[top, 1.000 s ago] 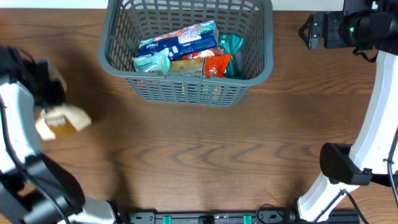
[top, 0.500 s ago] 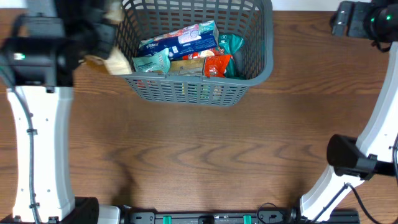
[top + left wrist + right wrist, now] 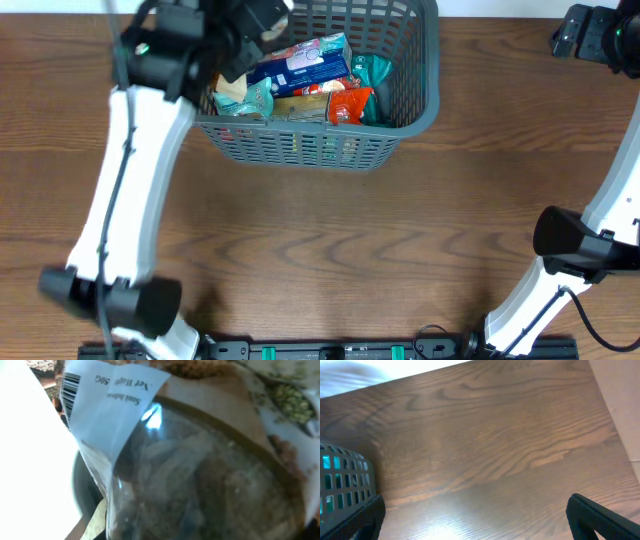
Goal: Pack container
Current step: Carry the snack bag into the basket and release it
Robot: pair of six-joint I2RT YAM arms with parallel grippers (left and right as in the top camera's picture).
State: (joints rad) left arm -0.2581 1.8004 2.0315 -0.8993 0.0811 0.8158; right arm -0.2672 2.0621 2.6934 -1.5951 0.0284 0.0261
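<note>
Several packets (image 3: 300, 68) in basket (image 3: 300, 150); left claw (image 3: 238, 60) clamps clear packet (image 3: 200, 475) above; right claw (image 3: 475, 525) agape.

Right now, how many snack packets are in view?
6. Five in the basket: blue-white at the back, mint left, tan middle, red right, green far right. One clear packet in the left hand above the basket's left end. More may lie underneath.

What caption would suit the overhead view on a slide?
Left fingers hold a beige packet over the grey container, already partly filled with snack packets; right arm is parked aside.
</note>
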